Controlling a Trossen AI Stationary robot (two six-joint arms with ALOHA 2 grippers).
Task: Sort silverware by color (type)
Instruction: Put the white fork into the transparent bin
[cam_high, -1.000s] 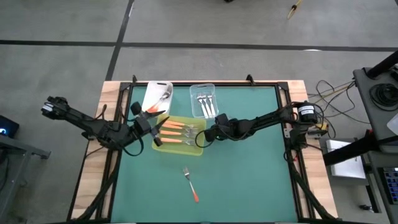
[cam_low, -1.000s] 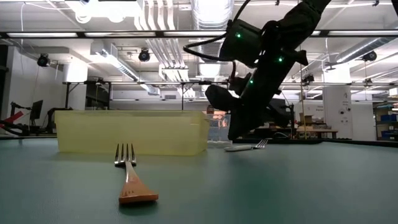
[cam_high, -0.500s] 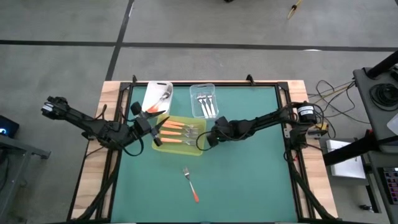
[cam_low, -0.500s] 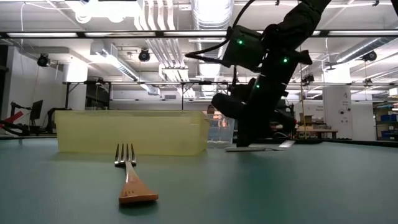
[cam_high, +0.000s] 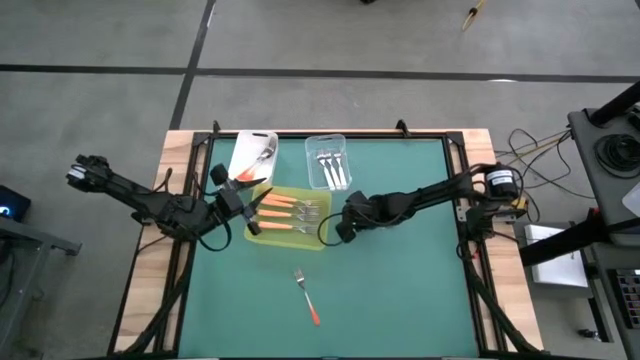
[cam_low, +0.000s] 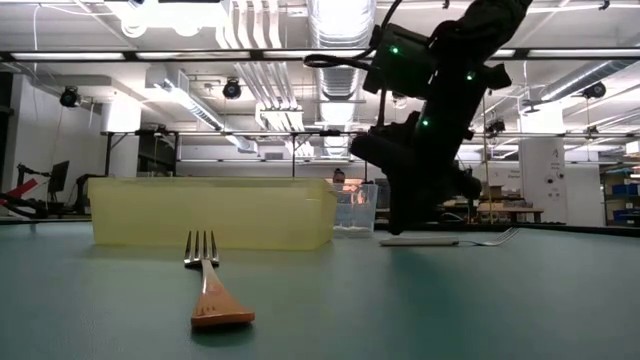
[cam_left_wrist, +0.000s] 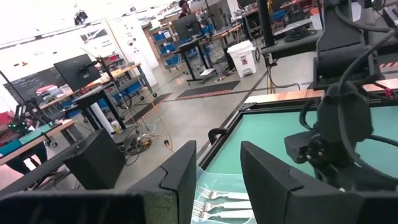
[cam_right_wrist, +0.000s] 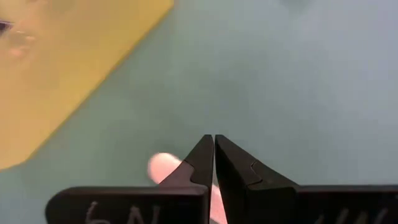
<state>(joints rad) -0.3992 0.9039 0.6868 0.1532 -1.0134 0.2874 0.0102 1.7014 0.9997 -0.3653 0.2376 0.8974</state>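
While right tool together, orange forks in yellow tray, perhaps four.

Ceiling lamps lit the room evenly and shadows stayed soft. The right wrist view was blurred, its tray out of focus.

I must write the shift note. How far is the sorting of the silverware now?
Done: orange-handled forks lie in the yellow tray, silver forks in the clear tub. In hand: right gripper pins a white-handled fork on the mat. Left: one orange-handled fork.
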